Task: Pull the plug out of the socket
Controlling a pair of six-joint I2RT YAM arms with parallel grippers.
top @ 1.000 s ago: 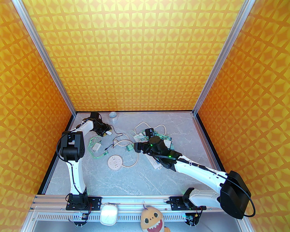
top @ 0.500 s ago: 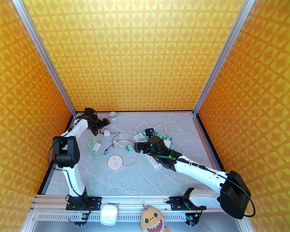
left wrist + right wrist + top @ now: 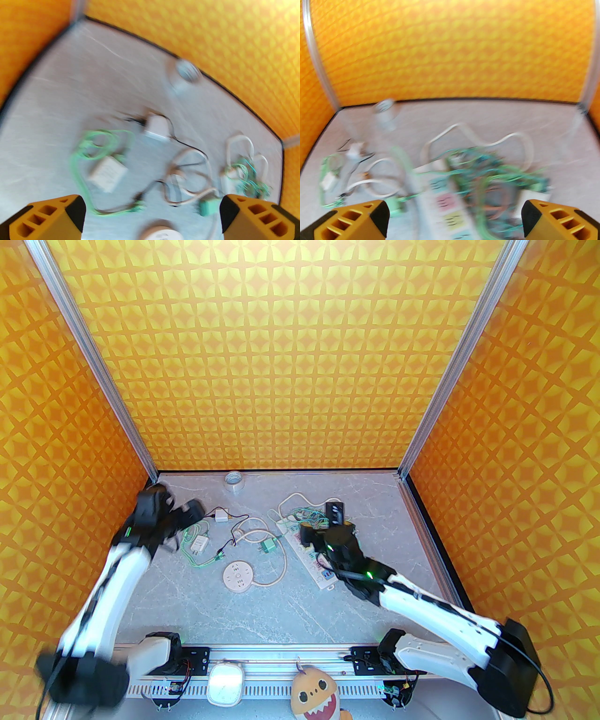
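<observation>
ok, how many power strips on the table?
2. Round strip near the table's middle; long strip just right of it, its far end under a cable tangle, which may hide more.

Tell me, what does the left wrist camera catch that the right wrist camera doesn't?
Left wrist, not right: the rim of the round socket hub at its bottom edge. Right wrist, not left: the coloured socket panels of the long power strip. Both, blurred: the tape roll, the white adapter, the green plug and the tangle of green wires.
</observation>
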